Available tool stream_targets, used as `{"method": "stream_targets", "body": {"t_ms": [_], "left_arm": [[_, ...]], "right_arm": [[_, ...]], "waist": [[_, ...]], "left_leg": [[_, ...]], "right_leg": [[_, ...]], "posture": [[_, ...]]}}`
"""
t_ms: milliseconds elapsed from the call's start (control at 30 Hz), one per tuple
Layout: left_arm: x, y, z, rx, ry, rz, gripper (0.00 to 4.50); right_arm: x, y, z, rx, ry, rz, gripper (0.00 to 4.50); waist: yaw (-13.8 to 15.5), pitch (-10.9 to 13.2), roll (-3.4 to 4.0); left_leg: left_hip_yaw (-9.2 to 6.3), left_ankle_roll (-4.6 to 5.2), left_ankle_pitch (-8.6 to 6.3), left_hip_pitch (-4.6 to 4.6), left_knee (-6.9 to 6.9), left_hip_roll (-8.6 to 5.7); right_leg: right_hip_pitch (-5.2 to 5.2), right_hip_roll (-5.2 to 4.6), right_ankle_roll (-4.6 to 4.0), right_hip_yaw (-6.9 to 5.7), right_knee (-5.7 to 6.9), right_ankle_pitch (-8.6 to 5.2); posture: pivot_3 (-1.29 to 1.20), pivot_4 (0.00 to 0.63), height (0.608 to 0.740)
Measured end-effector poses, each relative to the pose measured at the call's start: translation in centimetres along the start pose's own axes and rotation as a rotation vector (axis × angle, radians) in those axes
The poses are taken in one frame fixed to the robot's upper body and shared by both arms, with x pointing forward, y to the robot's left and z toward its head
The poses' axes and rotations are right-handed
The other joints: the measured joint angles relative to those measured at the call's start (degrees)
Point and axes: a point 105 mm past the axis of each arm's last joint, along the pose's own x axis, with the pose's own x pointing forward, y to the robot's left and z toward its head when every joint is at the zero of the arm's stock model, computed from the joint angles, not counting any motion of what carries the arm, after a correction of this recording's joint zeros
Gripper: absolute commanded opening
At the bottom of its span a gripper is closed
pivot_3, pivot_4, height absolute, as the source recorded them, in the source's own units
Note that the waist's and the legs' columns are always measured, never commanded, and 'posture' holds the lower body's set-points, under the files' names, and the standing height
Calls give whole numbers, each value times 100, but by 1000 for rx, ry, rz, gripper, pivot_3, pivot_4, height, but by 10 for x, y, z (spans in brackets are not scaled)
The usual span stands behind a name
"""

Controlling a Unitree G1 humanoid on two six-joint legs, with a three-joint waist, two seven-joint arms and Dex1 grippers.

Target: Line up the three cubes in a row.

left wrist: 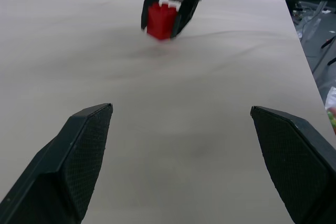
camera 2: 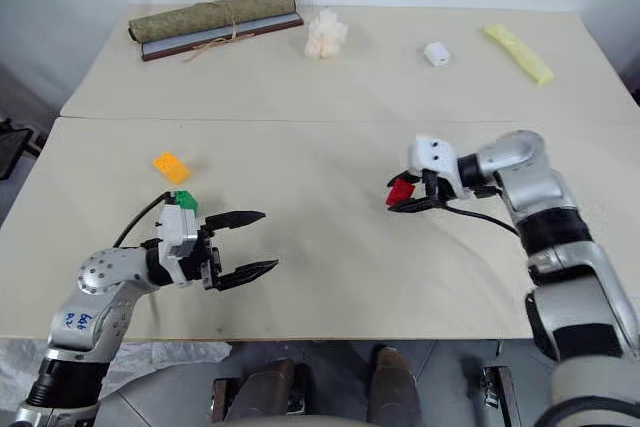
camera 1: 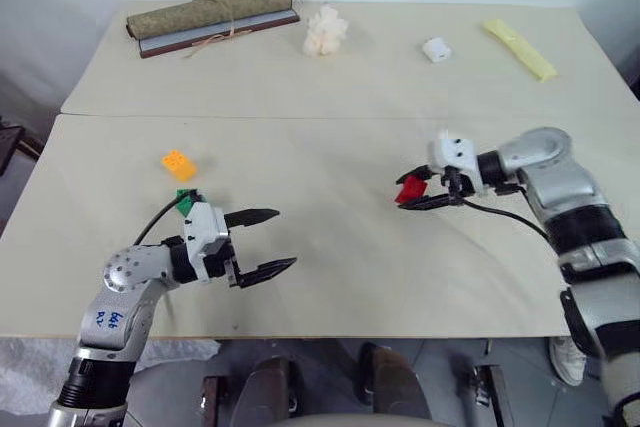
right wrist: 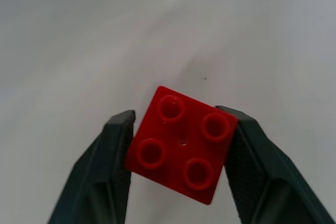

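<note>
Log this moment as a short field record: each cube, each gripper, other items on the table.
red cube: clamped between the right gripper's fingers
orange-yellow cube: lying free on the table, robot's left side
green cube: beside the left wrist, partly hidden
left gripper: open, holding nothing
right gripper: shut on the red cube
far edge: rolled mat, fluffy white clump, small white block, yellow strip

Bare tabletop (camera 1: pixel 330 247) between both arms, orange-yellow cube (camera 1: pixel 179 164) and green cube (camera 1: pixel 184 200) crowding left tool (camera 1: pixel 264 243)
</note>
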Motion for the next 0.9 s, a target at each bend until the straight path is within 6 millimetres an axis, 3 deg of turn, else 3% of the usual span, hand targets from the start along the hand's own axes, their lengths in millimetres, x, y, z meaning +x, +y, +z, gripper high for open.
{"method": "stream_targets", "body": {"t_ms": [267,300,500,733,900], "left_arm": [[-7,-4,3,6,1,43,4500],[-7,-3,3,6,0,51,4500],[-11,-3,0,-6,4,77,4500],[-21,-2,-4,-20,18,126,4500],[-28,-4,-9,-39,30,149,4500]], "right_arm": [[12,-7,1,-54,-9,28,2010],[14,-7,2,-49,-17,30,2719],[18,-7,9,-33,-95,26,4474],[-4,-16,23,-75,-227,-73,4474],[-18,-5,0,46,-243,-113,4474]], "waist": [[6,0,-1],[5,0,0],[0,0,1],[33,0,1],[38,0,1]], "left_leg": [[-39,0,0,6,9,4],[-40,-1,0,7,9,4],[-39,-1,0,5,8,3],[-42,-1,0,3,11,2],[-40,-1,-1,2,10,2]], "right_leg": [[5,0,-1,3,10,0],[5,0,-2,3,11,0],[2,0,-2,6,12,0],[4,0,-2,5,12,0],[4,-1,-2,5,11,0]], "posture": [[0,150,740],[0,150,740],[0,150,740],[0,150,740],[0,150,740]]}}
